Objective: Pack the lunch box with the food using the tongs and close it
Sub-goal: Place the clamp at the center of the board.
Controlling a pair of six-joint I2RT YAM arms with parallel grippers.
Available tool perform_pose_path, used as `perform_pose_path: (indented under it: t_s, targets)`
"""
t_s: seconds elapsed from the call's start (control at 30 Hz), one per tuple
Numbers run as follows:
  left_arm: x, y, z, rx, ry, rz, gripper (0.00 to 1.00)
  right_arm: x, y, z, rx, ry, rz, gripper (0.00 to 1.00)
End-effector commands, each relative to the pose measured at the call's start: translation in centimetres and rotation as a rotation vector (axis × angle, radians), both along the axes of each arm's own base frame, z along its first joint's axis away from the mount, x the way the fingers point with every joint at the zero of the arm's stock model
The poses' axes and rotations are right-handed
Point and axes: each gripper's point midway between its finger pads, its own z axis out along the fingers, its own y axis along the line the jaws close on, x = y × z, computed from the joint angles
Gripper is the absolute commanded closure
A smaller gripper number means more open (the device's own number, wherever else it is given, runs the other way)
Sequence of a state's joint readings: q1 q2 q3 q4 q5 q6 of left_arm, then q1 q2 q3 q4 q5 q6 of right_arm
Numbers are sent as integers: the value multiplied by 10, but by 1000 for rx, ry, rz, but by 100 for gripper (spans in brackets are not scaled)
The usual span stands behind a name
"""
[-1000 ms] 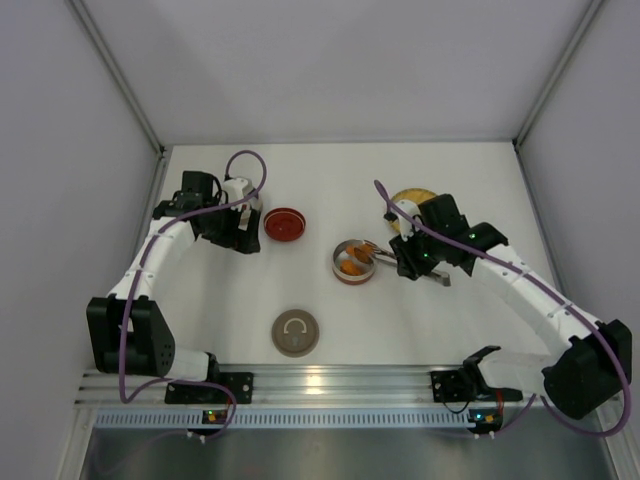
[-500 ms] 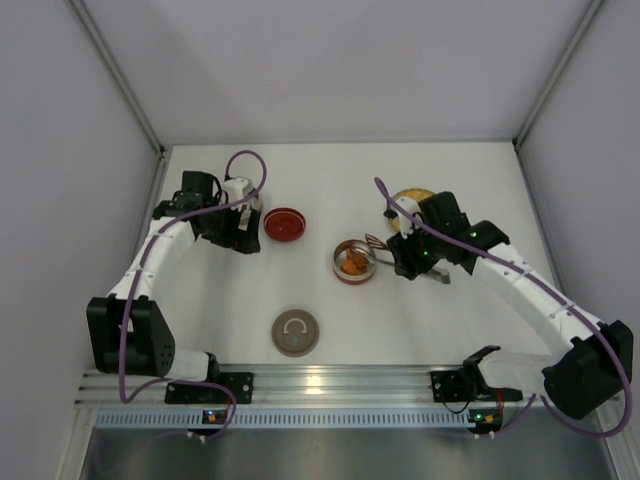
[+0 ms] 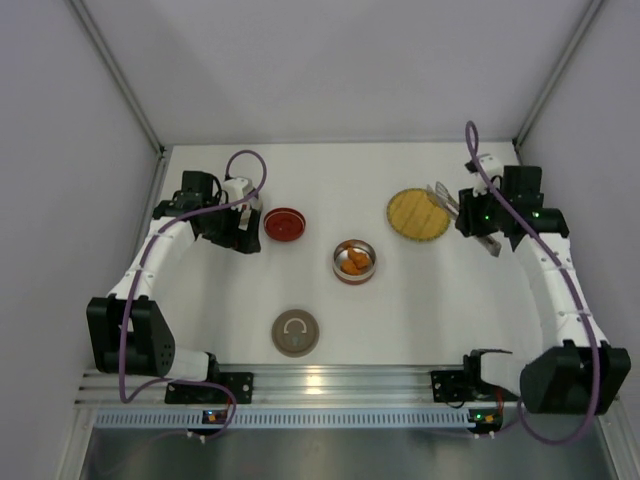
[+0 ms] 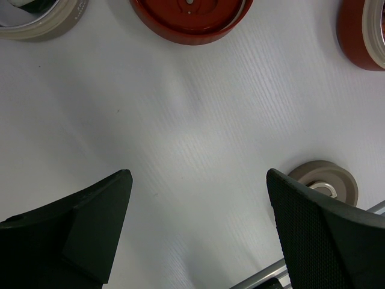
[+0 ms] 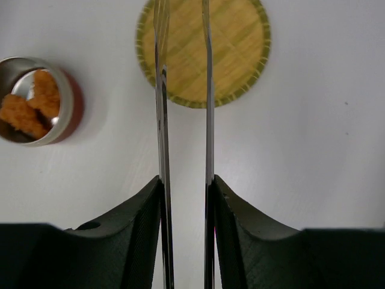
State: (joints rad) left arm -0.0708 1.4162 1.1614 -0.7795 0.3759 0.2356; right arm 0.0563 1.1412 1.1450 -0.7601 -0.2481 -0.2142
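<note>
The right arm (image 3: 555, 280) has swung from the tin (image 3: 354, 275) to the right side of the surface (image 3: 300, 190), beyond the yellow plate (image 3: 410, 222). The right claw (image 5: 183, 180) is clamped on the tongs (image 5: 162, 90), tips at the plate's rim. The left claw (image 4: 195, 177) gapes wide (just beside a red lid (image 3: 284, 224)). Orange chunks (image 5: 24, 111) lie in the tin.

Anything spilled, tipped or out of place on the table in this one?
Nothing stands out. The orange chunks sit inside the open tin, none on the table. The yellow plate is bare. The right gripper holds the tongs, which reach over the plate. The left gripper is open and empty.
</note>
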Motion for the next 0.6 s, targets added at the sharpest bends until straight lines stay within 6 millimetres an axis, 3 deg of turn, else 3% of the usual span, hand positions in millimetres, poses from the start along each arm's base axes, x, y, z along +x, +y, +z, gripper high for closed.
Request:
perform_pose_path:
  t_s: [0.0, 0.1, 0.13, 0.2, 0.23, 0.47, 0.57]
  targets:
    - [9, -2, 18, -15, -63, -13, 2, 40, -62, -11, -3, 0, -129, 65]
    - [9, -1, 17, -9, -63, -12, 2, 59, -100, -18, -29, 10, -199, 67]
    - [10, -1, 16, -7, -63, -13, 2, 69, -121, -28, -47, 23, -243, 67]
    - [9, -1, 13, -9, -56, -12, 2, 78, -142, -38, -60, 40, -282, 66]
    - [9, -2, 13, -11, -59, -12, 2, 84, -148, -53, -56, 71, -286, 66]
    - [10, -3, 8, -16, -50, -17, 2, 117, -160, -92, -7, 148, -297, 59]
    - [9, -1, 8, -6, -52, -21, 2, 113, -161, -117, -19, 206, -272, 56]
